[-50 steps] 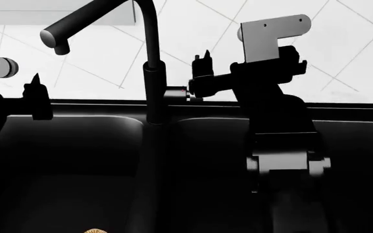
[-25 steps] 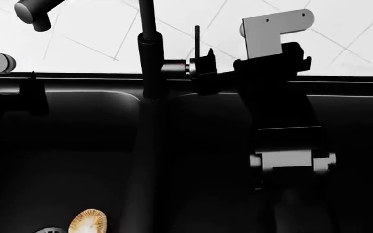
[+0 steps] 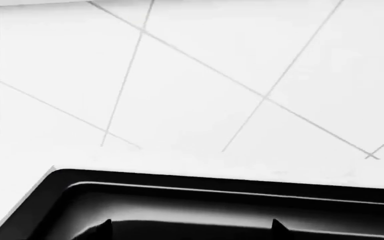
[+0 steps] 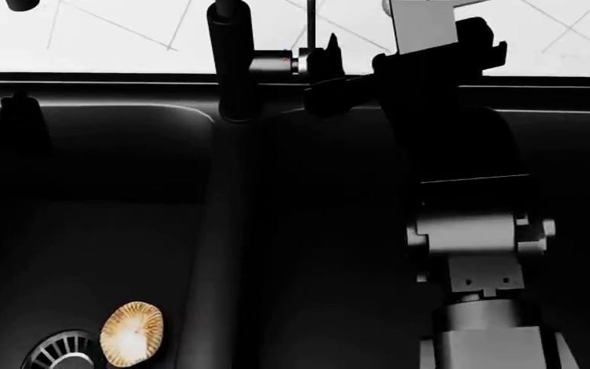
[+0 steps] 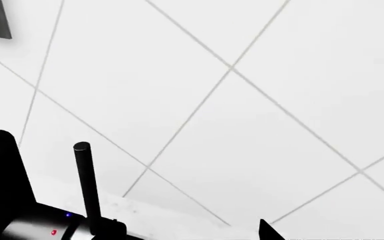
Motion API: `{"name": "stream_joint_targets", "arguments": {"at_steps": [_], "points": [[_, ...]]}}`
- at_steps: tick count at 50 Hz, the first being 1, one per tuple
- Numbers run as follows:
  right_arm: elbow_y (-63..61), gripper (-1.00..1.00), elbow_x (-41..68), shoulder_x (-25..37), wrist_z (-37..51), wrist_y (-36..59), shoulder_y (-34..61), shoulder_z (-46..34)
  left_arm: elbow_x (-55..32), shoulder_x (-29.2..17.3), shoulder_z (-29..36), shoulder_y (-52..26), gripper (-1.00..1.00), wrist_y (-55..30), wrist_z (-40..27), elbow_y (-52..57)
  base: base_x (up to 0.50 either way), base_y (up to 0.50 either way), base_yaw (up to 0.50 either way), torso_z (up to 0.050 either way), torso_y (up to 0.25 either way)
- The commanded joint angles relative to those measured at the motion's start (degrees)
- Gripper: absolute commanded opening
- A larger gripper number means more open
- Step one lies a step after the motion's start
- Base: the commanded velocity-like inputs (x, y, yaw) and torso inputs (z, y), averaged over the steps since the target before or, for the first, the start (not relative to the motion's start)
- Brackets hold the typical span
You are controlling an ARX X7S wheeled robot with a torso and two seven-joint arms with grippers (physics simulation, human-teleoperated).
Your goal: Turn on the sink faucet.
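Observation:
The sink faucet's black post [image 4: 231, 61] stands behind the divider of the black double-basin sink [image 4: 223, 231]. Its thin lever handle [image 4: 312, 27] points straight up from the side hub with the red dot. In the right wrist view the lever [image 5: 86, 185] rises next to one side of my right gripper [image 5: 188, 232], whose fingertips [image 5: 267, 231] stand wide apart. In the head view the right gripper [image 4: 326, 73] sits against the hub. My left gripper [image 3: 192, 227] is open and empty over the sink's back rim [image 3: 178, 185]. No water shows.
A slotted drain strainer [image 4: 64, 354] and a yellowish ribbed object [image 4: 131, 332] lie in the left basin. A white tiled wall [image 5: 245, 100] rises right behind the sink. My right arm [image 4: 469, 231] reaches over the right basin.
The lever handle still stands straight up beside the right gripper. The head view has tilted down, showing more of the basins and the strainer.

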Motion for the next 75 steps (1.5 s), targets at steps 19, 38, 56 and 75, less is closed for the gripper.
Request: {"name": "stream_joint_targets", "arguments": {"at_steps": [19,38,56,75], "points": [[-9.9,1.0,1.2,2.6,0.3,5.7,-3.9,-0.2,0.3,-0.4,1.5,-2.1,1.0,-1.9,-0.2,1.1,0.02,0.22,0.0,0.0,0.0],[-10.7,1.0,2.4,3.5,1.5,5.5,-4.9,1.0,0.0,0.0,2.3,-1.2,1.0,-1.0,-0.3,1.2,0.13,0.09,0.0,0.0,0.0],[27.1,1.0,0.2,-0.6,-1.4,-15.7,11.0,-2.1,-0.6,-0.4,1.9,-0.7,1.0,-0.5,-0.7,0.4,0.16,0.0,0.0,0.0,0.0],[30.6,1.0,-2.7,-1.6,-0.3,-12.6,13.3,1.8,-1.3,-0.3,1.7,0.8,1.0,-0.3,-1.0,1.0,0.0,0.0,0.0,0.0,0.0]]}}
